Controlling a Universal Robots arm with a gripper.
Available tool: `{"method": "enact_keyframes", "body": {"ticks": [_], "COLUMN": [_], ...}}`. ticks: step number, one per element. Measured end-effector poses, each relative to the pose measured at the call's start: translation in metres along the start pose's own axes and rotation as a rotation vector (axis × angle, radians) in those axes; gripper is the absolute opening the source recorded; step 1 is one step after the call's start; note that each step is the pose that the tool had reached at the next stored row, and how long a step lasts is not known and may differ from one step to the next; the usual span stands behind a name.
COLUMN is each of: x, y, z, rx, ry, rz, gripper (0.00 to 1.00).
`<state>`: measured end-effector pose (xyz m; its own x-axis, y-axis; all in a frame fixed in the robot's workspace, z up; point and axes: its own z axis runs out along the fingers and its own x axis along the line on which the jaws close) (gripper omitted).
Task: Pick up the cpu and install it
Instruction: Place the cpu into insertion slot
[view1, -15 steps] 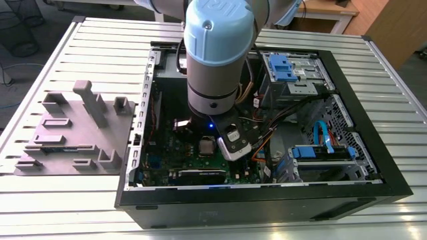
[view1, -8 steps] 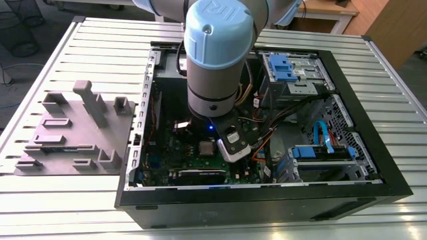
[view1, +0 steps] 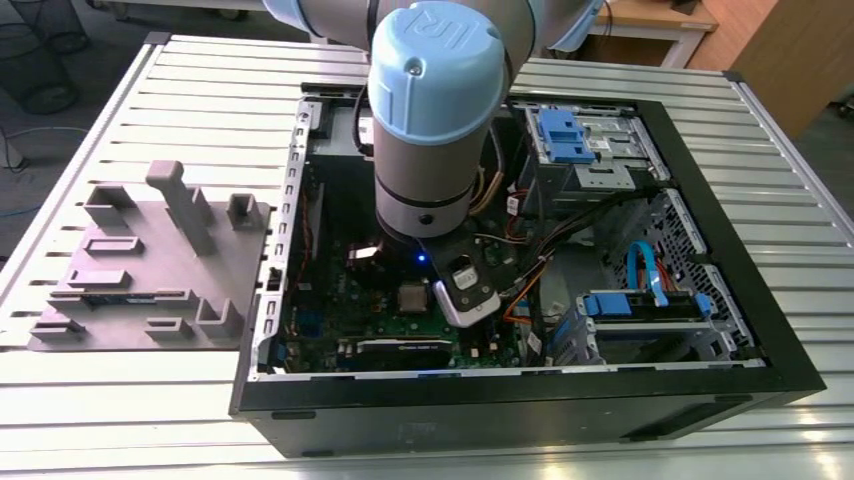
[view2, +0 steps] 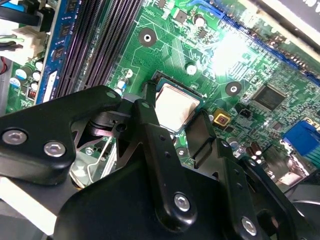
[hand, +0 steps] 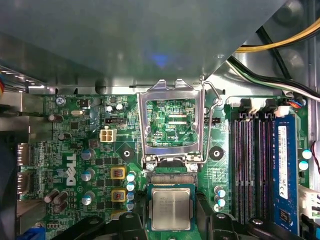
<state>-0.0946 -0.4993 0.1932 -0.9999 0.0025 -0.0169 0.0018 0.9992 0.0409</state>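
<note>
Down inside the open computer case (view1: 534, 420), seen whole from the exterior view, the cpu (hand: 171, 209) is held over its socket (hand: 171, 179) just beside the raised socket frame (hand: 172, 122) in the first wrist view, while the second wrist view shows the gripper (view2: 175, 122) close astride it, clamped.

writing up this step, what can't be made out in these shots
- Part of the cpu: second wrist view, covered by the gripper.
- Much of the motherboard: exterior view, the arm stands in front.
- Motherboard past the open socket frame: first wrist view, behind a blurred grey panel.
- How high the cpu is over the socket: cannot tell.
</note>
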Motion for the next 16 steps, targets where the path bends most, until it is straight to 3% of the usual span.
{"method": "enact_keyframes", "body": {"ticks": [16], "x": [-0.002], "y": [0.002], "z": [0.0034], "rx": [0.0004], "ry": [0.0004], "rz": [0.0], "gripper": [0.48]}}
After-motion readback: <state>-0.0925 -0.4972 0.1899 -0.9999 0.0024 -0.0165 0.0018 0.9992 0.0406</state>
